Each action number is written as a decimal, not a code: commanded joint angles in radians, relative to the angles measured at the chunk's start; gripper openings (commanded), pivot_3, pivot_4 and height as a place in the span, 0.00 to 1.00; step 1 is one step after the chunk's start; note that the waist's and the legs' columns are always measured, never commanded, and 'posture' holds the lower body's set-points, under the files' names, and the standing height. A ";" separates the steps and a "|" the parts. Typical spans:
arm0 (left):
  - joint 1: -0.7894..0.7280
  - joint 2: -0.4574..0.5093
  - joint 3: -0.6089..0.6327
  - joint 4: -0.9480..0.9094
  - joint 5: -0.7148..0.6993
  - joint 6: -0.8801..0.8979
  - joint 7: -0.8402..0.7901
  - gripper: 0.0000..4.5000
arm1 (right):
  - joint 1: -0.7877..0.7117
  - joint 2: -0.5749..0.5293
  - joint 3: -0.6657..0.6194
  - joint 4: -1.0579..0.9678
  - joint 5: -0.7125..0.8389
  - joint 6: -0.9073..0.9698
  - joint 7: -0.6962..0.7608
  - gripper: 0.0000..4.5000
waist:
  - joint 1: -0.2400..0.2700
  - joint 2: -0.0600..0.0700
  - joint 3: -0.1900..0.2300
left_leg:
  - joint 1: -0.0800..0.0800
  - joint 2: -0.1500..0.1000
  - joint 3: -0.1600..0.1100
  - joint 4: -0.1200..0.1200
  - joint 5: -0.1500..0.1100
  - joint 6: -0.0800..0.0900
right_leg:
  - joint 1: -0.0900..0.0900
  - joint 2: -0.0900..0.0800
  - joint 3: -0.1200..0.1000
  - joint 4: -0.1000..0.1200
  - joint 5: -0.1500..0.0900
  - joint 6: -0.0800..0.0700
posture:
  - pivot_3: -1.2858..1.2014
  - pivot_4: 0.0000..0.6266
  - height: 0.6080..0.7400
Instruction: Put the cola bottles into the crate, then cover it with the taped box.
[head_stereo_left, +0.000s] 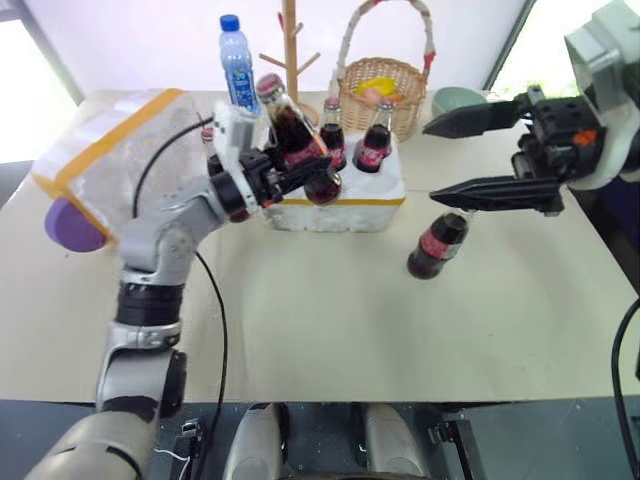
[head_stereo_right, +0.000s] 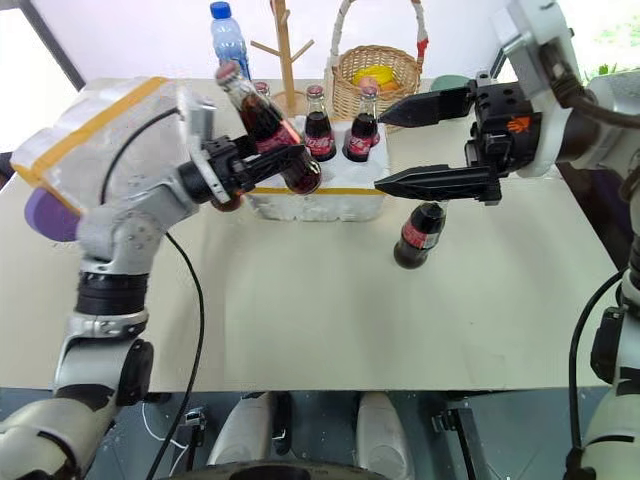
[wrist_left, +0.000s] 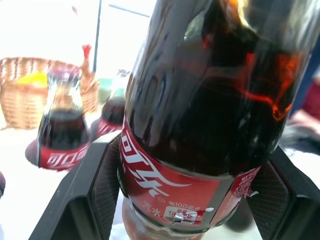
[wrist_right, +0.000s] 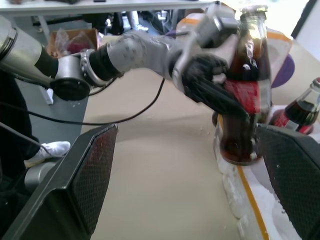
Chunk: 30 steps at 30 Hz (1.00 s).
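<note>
The taped box (head_stereo_left: 95, 160) sits off to the left and the crate (head_stereo_left: 340, 195) mid-table with three bottles (head_stereo_left: 378, 140) already standing in the back wells. My left gripper (head_stereo_left: 300, 178) is clamped on a tilted bottle (head_stereo_left: 290, 130) over the crate's near-left corner. I'd straighten it before lowering into a free front well, and my right gripper (head_stereo_right: 425, 145) hangs spread wide above the bottle standing on the table (head_stereo_right: 418, 233), so I'd keep clear of it.

bare table (head_stereo_left: 330, 320) in front — crate (head_stereo_left: 340, 205) behind
</note>
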 joint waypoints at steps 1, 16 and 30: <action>-0.109 -0.021 -0.015 0.107 0.105 -0.165 -0.002 0.62 | 0.016 -0.007 -0.051 -0.046 0.026 0.002 -0.031 1.00 | 0.002 0.000 0.000 | -0.001 0.000 -0.001 0.000 0.000 0.000 | 0.000 0.000 0.000 0.000 0.000 0.000 | 0.52 0.24 1.00; -0.226 -0.088 -0.078 0.430 0.269 -0.250 -0.115 0.62 | 0.083 0.013 -0.058 -0.051 0.026 -0.028 -0.105 1.00 | 0.004 0.000 0.000 | -0.008 0.000 -0.002 0.001 0.000 0.001 | -0.006 0.000 -0.001 0.001 0.000 0.000 | 0.52 0.24 1.00; -0.229 -0.088 -0.023 0.453 0.287 -0.240 -0.138 0.99 | 0.092 0.041 -0.033 -0.045 -0.019 -0.066 -0.132 1.00 | 0.005 0.000 0.000 | -0.009 -0.002 -0.005 0.005 0.000 0.001 | -0.004 -0.001 -0.002 0.001 0.000 0.000 | 0.52 0.24 1.00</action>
